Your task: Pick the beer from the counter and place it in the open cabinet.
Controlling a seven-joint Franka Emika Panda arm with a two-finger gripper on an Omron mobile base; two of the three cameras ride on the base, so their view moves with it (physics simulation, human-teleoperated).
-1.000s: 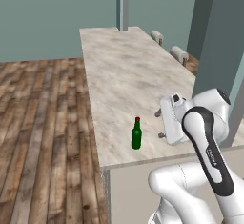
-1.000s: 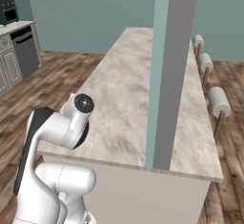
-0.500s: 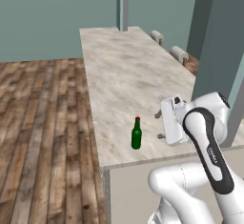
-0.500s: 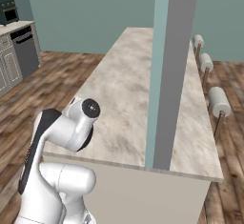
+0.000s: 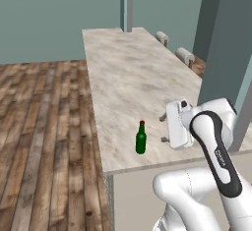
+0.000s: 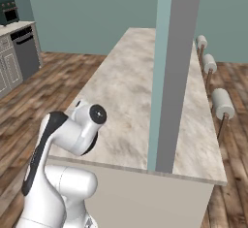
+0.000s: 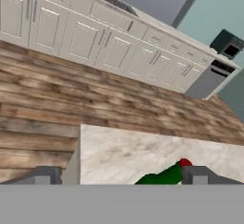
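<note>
Teal walls [image 5: 49, 14], wood plank floor [image 5: 44, 141], cream base cabs [image 7: 86, 37], grey pillar [image 6: 169, 76].

You see the counter [image 5: 128, 72] as pale marbled stone, smooth with a soft sheen, on a plain matt base. The beer [image 5: 141, 138] looks like dark green glass, glossy, with a red cap. The floor [image 5: 39, 127] is wood planking, brown and grey, with a streaked grain and little shine. The arm [image 5: 216, 146] has smooth white shells that look like plastic, with dark joints. In the hand view you see cabinets [image 7: 95, 37] with cream, matt, panelled fronts and thin silver handles.
</note>
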